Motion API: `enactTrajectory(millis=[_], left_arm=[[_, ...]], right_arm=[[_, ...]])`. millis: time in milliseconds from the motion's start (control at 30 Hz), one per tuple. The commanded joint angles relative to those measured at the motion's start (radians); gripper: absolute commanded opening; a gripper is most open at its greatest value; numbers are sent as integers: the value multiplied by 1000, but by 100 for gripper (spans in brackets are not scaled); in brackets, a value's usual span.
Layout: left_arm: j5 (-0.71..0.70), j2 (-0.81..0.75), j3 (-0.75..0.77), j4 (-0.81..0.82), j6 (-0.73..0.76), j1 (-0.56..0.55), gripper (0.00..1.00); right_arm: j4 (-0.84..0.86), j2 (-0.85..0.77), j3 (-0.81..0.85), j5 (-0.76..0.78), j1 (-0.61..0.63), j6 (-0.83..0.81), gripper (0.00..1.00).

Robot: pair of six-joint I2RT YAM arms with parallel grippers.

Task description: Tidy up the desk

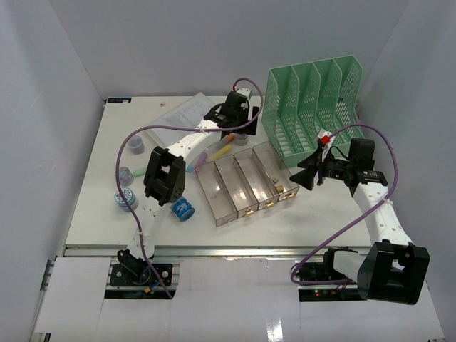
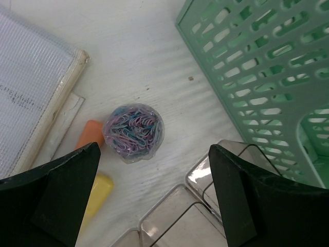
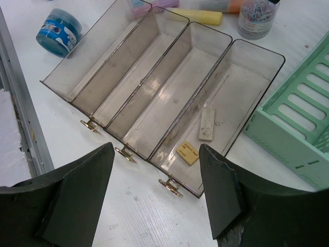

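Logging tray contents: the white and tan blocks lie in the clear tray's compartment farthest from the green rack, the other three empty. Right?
No. The white block and tan block lie in the compartment of the clear tray nearest the green rack, per the right wrist view; the other three are empty.

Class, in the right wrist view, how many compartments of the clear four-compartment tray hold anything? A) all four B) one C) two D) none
B: only the tray compartment beside the mint-green file rack holds things, a whitish eraser and a tan block; the other three are empty.
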Motion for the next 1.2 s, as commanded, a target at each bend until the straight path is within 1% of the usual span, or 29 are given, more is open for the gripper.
enactTrajectory(millis=[0,167,333,600,800,867,967,1000,1100,1167], left_arm=[[-78,24,60,-43,44,-12,98],[-85,70,88,-47,68,-12,96],[-50,110,123,-49,75,-12,93],[-69,154,143,-52,78,-13,83],[-80,170,172,-50,80,-12,72],[-76,168,177,-47,80,-12,67],[-67,155,177,-41,81,-13,49],[-66,151,177,-38,81,-13,46],[-62,127,170,-31,81,-15,36],[-58,105,156,-26,81,-17,32]], right_arm=[[0,-8,8,-33,-7,9,73],[-2,-4,7,-34,-7,7,73],[0,0,6,-31,-7,2,73],[-2,5,5,-33,-9,-3,73],[-2,8,3,-35,-12,-8,73],[-1,9,3,-35,-15,-9,73],[-2,11,0,-35,-16,-11,73],[-2,11,0,-35,-18,-11,73],[-1,14,-1,-35,-21,-12,73],[-2,16,-4,-36,-27,-14,73]])
